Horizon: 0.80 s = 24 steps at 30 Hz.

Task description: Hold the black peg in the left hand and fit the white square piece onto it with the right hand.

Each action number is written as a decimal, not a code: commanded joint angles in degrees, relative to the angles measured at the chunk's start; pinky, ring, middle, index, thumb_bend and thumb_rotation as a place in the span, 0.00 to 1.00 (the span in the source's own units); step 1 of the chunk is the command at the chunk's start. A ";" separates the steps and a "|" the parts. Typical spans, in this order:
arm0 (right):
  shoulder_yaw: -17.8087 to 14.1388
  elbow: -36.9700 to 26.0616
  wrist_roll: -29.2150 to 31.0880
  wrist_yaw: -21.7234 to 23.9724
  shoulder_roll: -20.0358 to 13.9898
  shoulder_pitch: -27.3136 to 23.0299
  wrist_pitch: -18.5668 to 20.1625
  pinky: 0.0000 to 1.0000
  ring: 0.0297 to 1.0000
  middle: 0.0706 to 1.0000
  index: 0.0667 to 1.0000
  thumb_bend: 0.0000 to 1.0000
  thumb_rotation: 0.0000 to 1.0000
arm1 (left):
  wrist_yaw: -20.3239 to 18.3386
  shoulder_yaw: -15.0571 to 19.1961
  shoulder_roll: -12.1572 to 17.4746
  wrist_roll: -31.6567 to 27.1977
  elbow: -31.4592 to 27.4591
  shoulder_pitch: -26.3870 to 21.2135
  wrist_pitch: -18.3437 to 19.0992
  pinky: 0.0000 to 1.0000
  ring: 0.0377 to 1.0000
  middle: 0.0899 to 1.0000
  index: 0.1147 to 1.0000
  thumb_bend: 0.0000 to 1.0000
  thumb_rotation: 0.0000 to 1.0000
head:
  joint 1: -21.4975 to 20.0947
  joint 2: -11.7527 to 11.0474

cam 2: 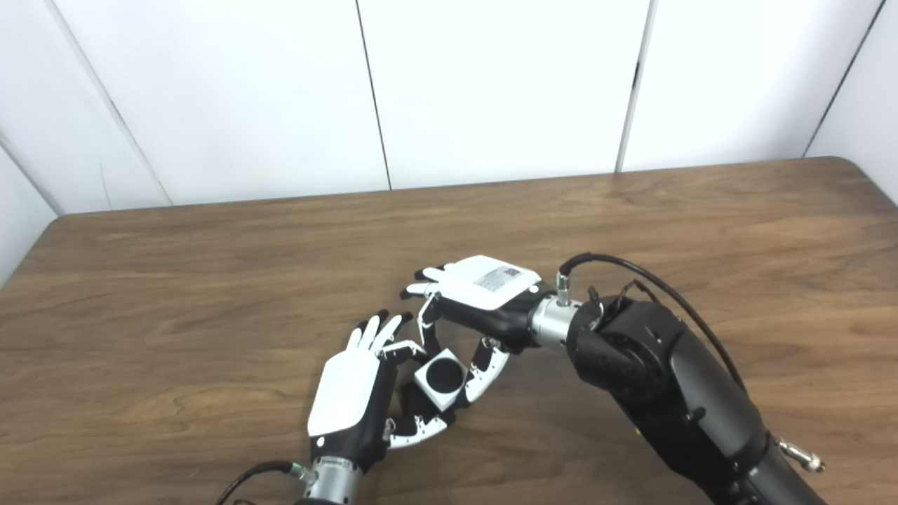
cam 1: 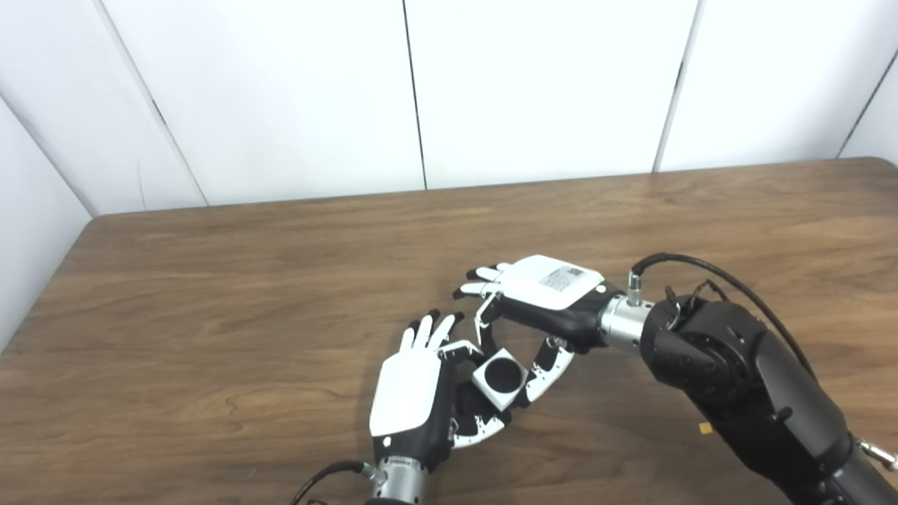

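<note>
Looks near done from here: white square piece (cam 1: 499, 381) sits w/ the black peg (cam 1: 502, 374) filling its round hole, so the fit seems made or nearly seated, can't tell depth. Assy is low-center of bench (cam 1: 210, 294), cupped between both hands. Left hand (cam 1: 414, 393) at 9 o'clock of it, fingers curled under/around, I read that as gripping the peg, though the shaft itself is hidden. Right hand (cam 2: 484, 298) at 1 o'clock, thumb and fingers (cam 1: 544, 372) pinching the piece's edges. Left to do, my guess: press fully home, release right. No containers in view.
</note>
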 commanded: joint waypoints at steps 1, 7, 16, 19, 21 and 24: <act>-0.65 0.30 0.25 -1.06 -0.36 -1.27 -1.03 1.00 1.00 0.94 0.46 0.52 0.16 | -1.63 -0.82 -0.56 1.13 0.31 0.35 0.69 1.00 1.00 0.93 0.43 0.50 0.09 | 0.12 0.09; -1.06 1.83 0.47 -0.70 -0.59 -0.58 -0.03 1.00 1.00 0.95 0.64 0.92 0.38 | -2.44 -0.64 -0.63 1.24 -0.38 0.64 1.52 1.00 1.00 0.94 0.43 0.50 0.09 | 0.05 0.19; -1.44 1.87 0.05 -0.17 -1.26 -0.22 0.60 1.00 1.00 0.95 0.68 1.00 0.46 | -3.02 -0.68 -0.10 2.27 -0.62 0.53 1.88 1.00 0.97 0.89 0.62 0.74 0.46 | -0.07 0.27; -1.56 1.75 -0.05 -0.05 -1.28 -0.13 0.87 1.00 1.00 0.95 0.66 1.00 0.45 | -3.50 -0.69 0.08 2.90 -0.64 0.43 2.28 1.00 0.96 0.88 0.67 0.78 0.50 | -0.02 0.28; -1.62 1.71 -0.13 0.08 -1.28 -0.10 1.08 1.00 1.00 0.95 0.66 1.00 0.45 | -4.03 -0.54 0.08 3.32 -0.91 0.49 2.50 1.00 0.96 0.88 0.70 0.80 0.52 | 0.12 0.30; -1.68 1.63 -0.20 0.20 -1.28 -0.06 1.26 1.00 1.00 0.95 0.66 1.00 0.45 | -4.87 -0.31 0.15 3.68 -1.36 0.60 2.76 1.00 0.96 0.88 0.73 0.82 0.54 | 0.13 0.36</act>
